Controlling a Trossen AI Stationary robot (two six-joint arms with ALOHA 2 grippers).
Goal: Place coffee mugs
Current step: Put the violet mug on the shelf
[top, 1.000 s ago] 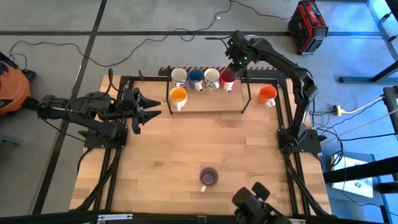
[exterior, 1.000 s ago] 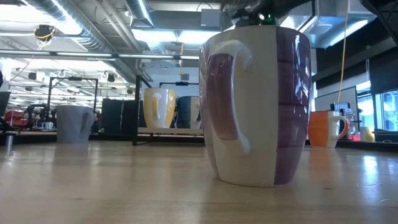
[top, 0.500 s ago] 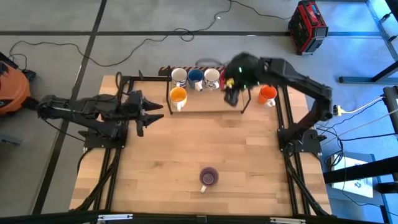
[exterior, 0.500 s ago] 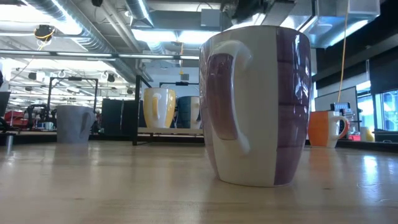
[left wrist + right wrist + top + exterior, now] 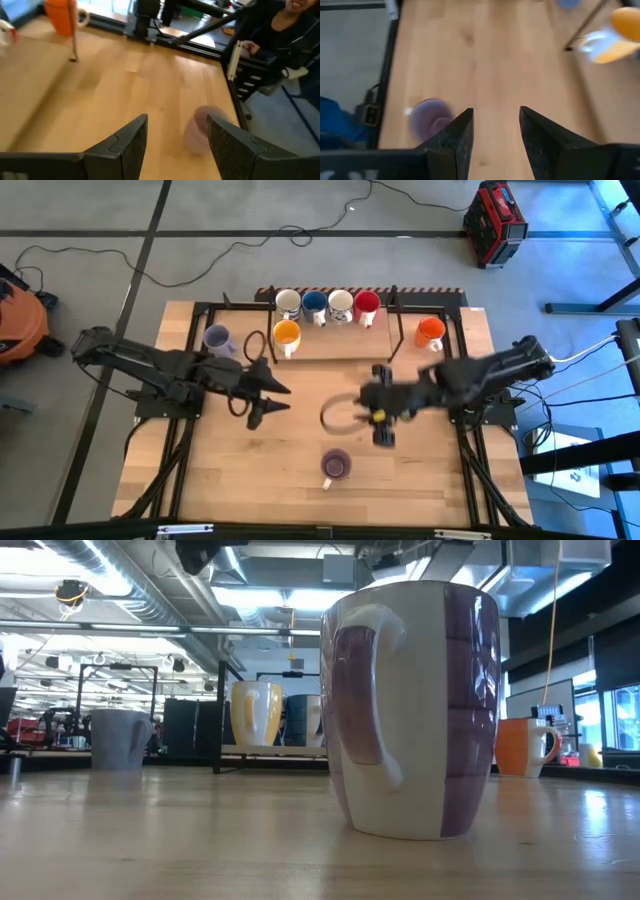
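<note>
Two empty, parted sets of jaws: right gripper (image 5: pixel 378 420) nearer purple mug (image 5: pixel 335 465), lying near-left of it; left gripper (image 5: pixel 262 395) farther.

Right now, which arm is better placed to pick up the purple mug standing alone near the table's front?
Probably the right. Its open end effector hangs closer to the purple mug than the left end effector, also open and empty.

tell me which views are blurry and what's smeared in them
High view: the right arm streaks with motion blur over the table's middle. Right wrist view: purple mug and yellow-orange mug are smeared. Left wrist view: the purple mug is a faint smudge. Low view: sharp up close, room behind soft.
</note>
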